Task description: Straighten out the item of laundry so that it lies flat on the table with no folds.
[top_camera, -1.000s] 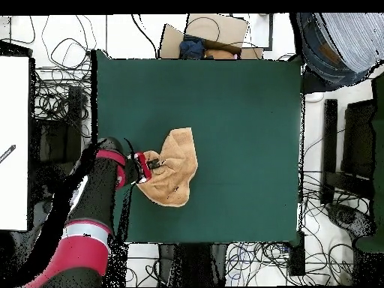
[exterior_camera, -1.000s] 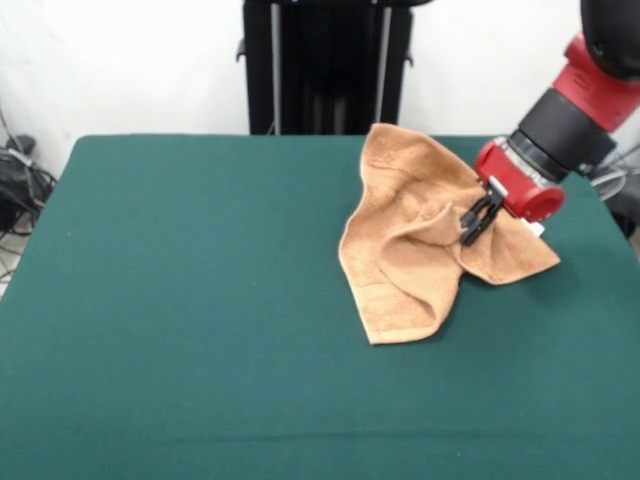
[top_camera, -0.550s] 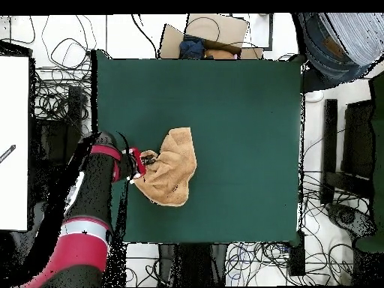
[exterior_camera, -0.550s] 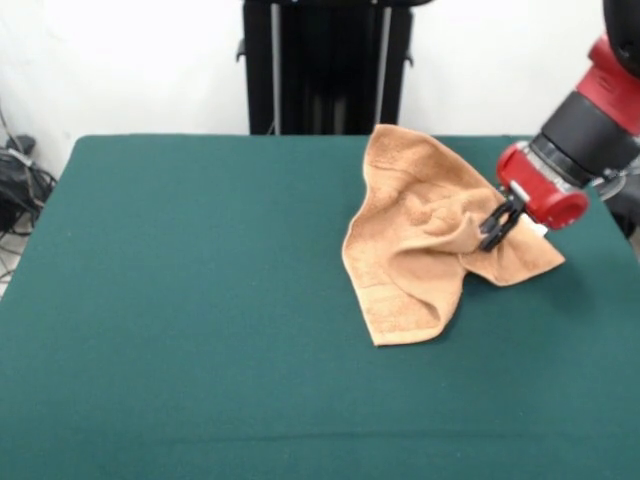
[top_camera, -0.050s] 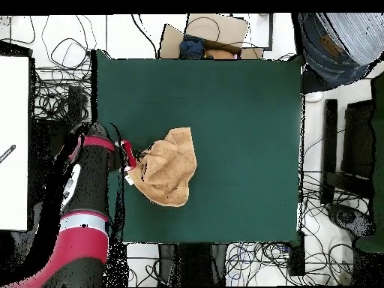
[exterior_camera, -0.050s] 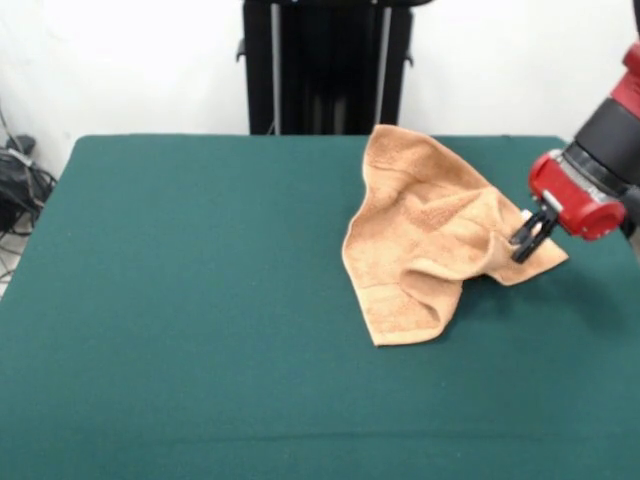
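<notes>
Towel [exterior_camera, -0.050s: 430, 235] is lying rumpled on the green table [exterior_camera, -0.050s: 180, 300], toward the right side in the front view, with folds doubling over at its near edge. Gripper [exterior_camera, -0.050s: 527, 238] is pinching the towel's right-hand corner, its black fingers closing narrowly on the cloth just above the tabletop. No containers are showing on the table.

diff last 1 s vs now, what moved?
The gripper dragged its pinched fold of the towel toward the front view's right edge. That side of the towel spread out toward the table edge and the central bunching flattened. The grip never let go. The towel's far corner and near folded lobe stayed put; a fold remains.
</notes>
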Robot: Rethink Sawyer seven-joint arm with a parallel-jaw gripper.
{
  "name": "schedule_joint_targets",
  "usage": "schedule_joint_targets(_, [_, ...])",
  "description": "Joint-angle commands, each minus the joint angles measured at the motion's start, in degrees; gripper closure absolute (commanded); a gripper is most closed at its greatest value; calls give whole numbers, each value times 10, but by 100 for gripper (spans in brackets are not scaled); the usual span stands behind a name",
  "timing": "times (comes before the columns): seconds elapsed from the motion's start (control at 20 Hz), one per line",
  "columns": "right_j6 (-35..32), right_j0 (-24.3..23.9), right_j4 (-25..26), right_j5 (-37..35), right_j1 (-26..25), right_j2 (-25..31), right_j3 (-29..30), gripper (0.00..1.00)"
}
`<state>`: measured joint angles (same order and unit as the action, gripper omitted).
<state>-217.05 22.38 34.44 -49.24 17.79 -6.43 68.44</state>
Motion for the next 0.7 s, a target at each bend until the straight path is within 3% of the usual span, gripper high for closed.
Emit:
schedule_joint_targets(0.05, [116, -16, -36, -56, -38, 73, -52, 100])
schedule_joint_targets(0.7, [127, -24, -54, -84, -30, 85, -68, 100])
